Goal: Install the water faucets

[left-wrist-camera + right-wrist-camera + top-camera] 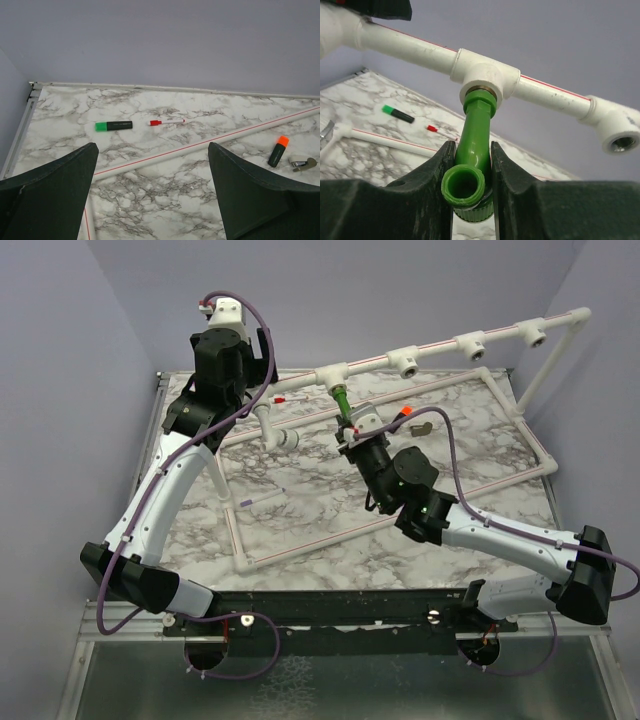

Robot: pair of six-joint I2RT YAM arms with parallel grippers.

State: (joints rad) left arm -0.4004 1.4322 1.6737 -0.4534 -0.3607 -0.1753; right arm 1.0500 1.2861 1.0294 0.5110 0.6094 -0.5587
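A bright green water faucet [476,125] stands with its top end in a white tee socket [482,75] of the raised pipe rail, a metal ring showing at the joint. My right gripper [472,146] is shut on its bent body, and the open spout mouth faces the camera. From above, the same faucet [341,398] slants from the second socket [328,373] from the left down into the right gripper [350,425]. My left gripper [152,145] is open and holds nothing. It hangs over bare marble near the table's back left.
The rail carries more tee sockets [405,362] to the right. A white pipe frame [300,540] lies on the marble. A green highlighter [114,125], a red pen [166,121], an orange highlighter [278,151] and a small metal clip [302,162] lie near the back.
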